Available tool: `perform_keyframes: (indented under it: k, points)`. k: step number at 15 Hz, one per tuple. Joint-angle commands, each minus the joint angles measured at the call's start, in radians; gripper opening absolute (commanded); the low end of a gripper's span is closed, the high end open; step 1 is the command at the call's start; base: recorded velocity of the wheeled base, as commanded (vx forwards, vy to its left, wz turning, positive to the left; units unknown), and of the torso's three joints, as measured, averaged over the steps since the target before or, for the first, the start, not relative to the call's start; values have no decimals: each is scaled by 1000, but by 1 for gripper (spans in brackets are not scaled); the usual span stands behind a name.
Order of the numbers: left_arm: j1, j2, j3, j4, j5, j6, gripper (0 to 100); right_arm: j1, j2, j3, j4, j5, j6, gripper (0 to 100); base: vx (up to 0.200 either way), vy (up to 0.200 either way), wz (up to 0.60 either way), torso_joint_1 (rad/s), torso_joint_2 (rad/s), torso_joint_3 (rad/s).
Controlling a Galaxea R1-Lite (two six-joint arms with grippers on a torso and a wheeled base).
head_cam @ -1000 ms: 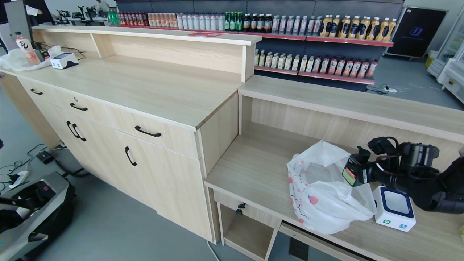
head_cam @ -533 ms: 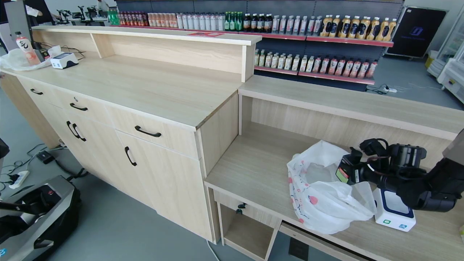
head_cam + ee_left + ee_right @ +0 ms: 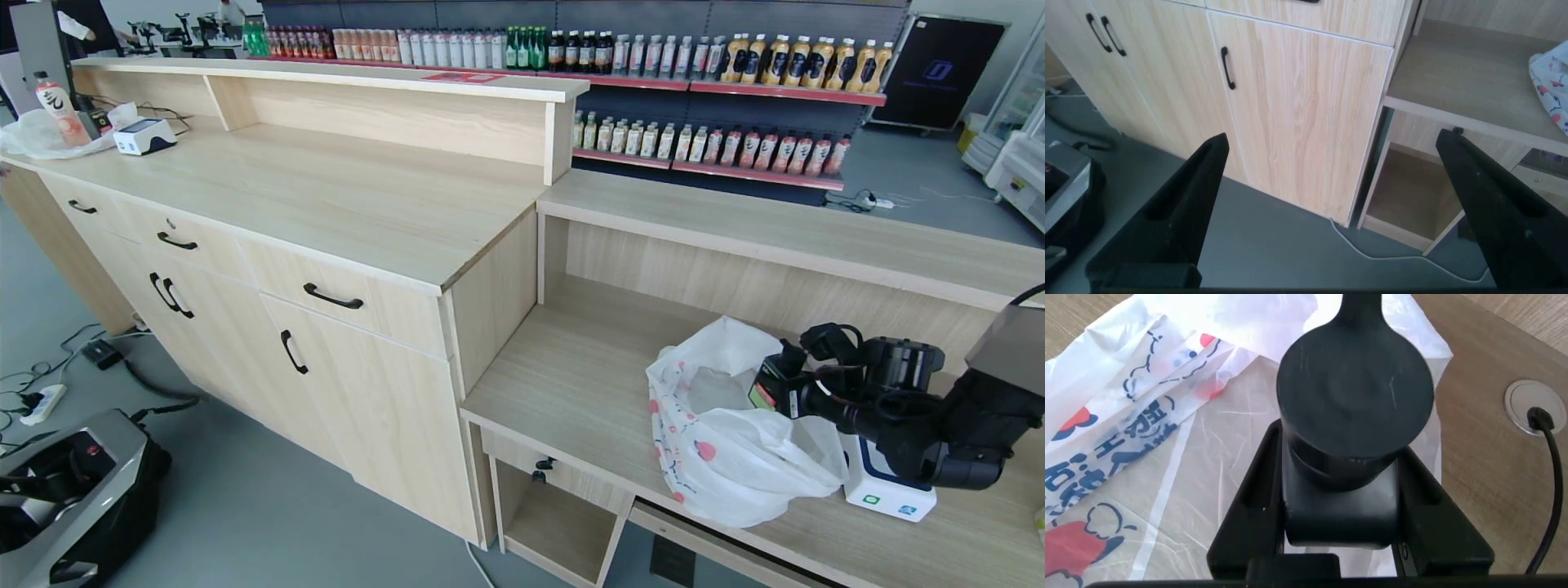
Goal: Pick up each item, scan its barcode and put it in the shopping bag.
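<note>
Bright, even indoor light. Soft sheen on the pale wooden counter top (image 3: 326, 196) and the grey floor (image 3: 245, 506). Dull highlight on the black container (image 3: 1355, 384) above the white shopping bag (image 3: 735, 441). Mild shade inside the open cubby (image 3: 555, 523). Fisheye bending toward the head-view edges.

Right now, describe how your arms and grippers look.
Right arm: black, bulky rounded joints, looped black cables at the wrist, a grey upper link. Right gripper: black. Left arm: out of the head view. Left gripper: two flat, black, tapering fingers.
</note>
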Motion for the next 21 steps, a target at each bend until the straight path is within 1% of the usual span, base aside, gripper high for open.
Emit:
perform_keyframes:
  k: [1,11,12,14,16,18,19,21]
  points:
    - [0,1,0,0,0,0,100,-1,17,1,-7,0,0,0,0,0,0,0,0,0]
    - [0,1,0,0,0,0,100,-13,26,27,-16,2,-9,0,0,0,0,0,0,0]
    - [0,1,0,0,0,0,100,-15,26,28,-14,0,-9,100,0,0,0,0,0,0]
    - [0,1,0,0,0,0,100,-19,25,40,-14,0,-9,100,0,0,0,0,0,0]
    - [0,1,0,0,0,0,100,-28,8,91,-39,0,-8,100,0,0,0,0,0,0]
    - [0,1,0,0,0,0,100,-21,-64,96,-30,3,0,100,0,0,0,0,0,0]
    - [0,1,0,0,0,0,100,-8,-149,96,-13,35,1,100,0,0,0,0,0,0]
    - [0,1,0,0,0,0,100,-8,-342,117,56,140,-6,100,0,0,0,0,0,0]
